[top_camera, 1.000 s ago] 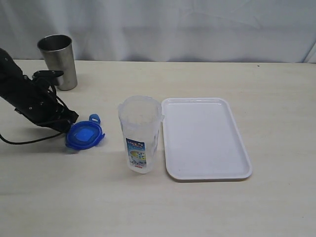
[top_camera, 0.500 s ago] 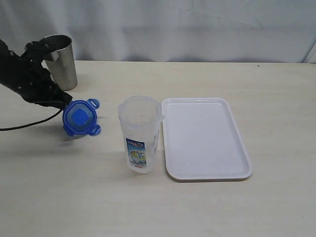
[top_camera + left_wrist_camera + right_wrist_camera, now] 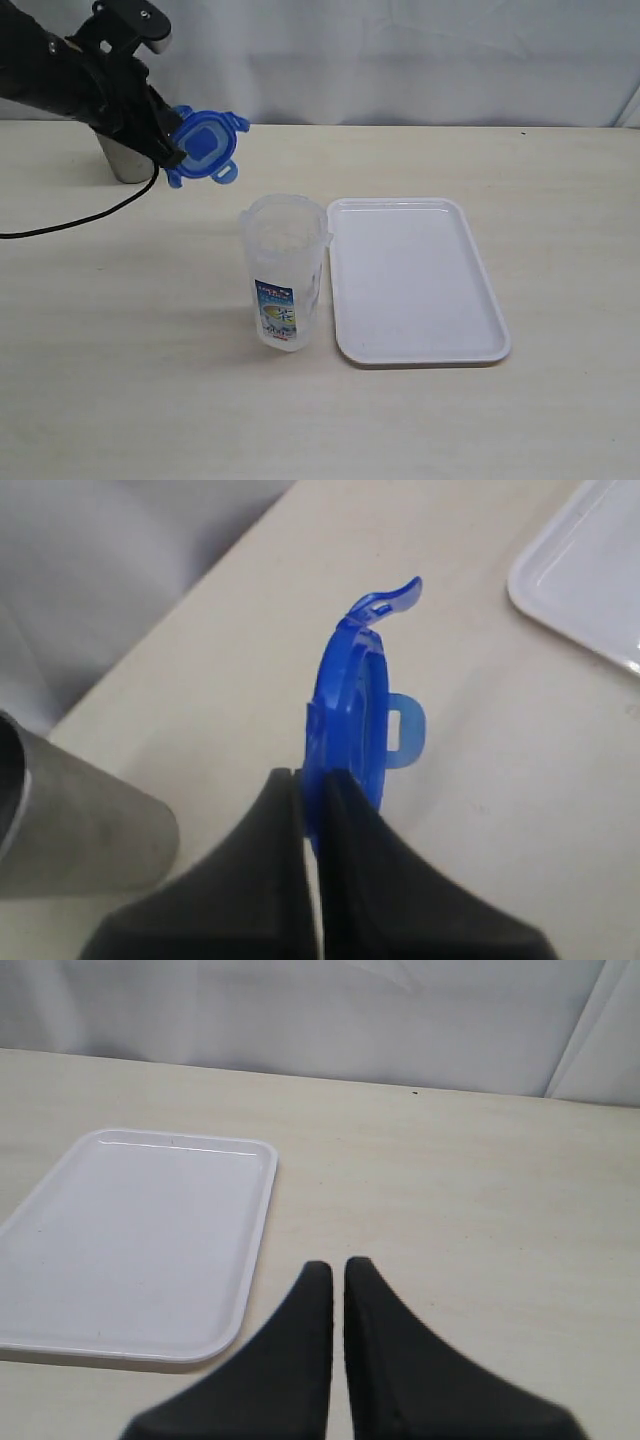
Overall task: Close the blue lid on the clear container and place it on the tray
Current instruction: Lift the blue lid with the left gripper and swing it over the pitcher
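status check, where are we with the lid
Left gripper shut on blue lid, aloft. Right gripper shut, empty. Clear container open, upright beside tray. Path between looks clear.

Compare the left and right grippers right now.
The left gripper is shut on the blue lid, holding it edge-on in the air near the steel cup; the right gripper is shut on nothing, near the tray. Left shows in the exterior view; right doesn't. Both have black fingers.
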Available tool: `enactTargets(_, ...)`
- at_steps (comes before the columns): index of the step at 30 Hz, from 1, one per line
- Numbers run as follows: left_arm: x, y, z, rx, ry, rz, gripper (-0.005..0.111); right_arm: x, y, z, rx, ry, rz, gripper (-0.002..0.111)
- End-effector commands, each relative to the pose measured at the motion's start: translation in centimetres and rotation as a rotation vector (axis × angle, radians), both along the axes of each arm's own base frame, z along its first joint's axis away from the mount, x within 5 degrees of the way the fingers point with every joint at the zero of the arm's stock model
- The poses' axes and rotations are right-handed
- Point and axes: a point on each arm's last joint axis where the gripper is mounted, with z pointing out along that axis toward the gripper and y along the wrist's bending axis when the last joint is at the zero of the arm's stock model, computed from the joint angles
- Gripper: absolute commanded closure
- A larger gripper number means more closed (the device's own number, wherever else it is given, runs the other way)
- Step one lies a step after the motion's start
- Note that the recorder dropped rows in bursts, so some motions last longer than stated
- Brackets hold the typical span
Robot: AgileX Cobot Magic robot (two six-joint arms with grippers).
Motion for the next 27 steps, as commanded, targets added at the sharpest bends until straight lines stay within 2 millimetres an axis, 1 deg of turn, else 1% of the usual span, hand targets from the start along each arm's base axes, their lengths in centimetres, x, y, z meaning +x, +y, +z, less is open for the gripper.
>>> enactTargets(1,-0.8,-1.9,2.0,0.078,-0.161,-0.091,0.107,0.0,0.0,-0.1,0.003,-0.001,-0.003,0.104)
enactTargets(7,-2.3,-5.0,3.5,0.155,-0.309,-0.223,0.107,0.0,0.0,-0.1,0.003,-0.001,-0.003,0.104)
enactTargets(10,-3.5,-6.3,3.9,0.255,-0.356,-0.333,0.107,0.0,0.0,-0.1,0.003,-0.001,-0.003,0.104)
enactTargets(14,-4.9,-7.3,4.6,0.297,-0.397,-0.401,0.107,0.0,0.0,-0.1,0.003,-0.001,-0.003,0.104)
enactTargets(19,-6.4,-8.1,6.1,0.258,-0.426,-0.418,0.107,0.0,0.0,-0.1,0.003,-0.001,-0.003,0.104)
enactTargets(25,-8.0,-9.4,5.8,0.259,-0.359,-0.422,0.107,0.0,0.0,-0.1,0.003,-0.001,-0.003,0.104)
enactTargets(27,-8.7,-9.7,5.9,0.310,-0.369,-0.417,0.107,0.0,0.0,-0.1,0.003,-0.001,-0.003,0.104)
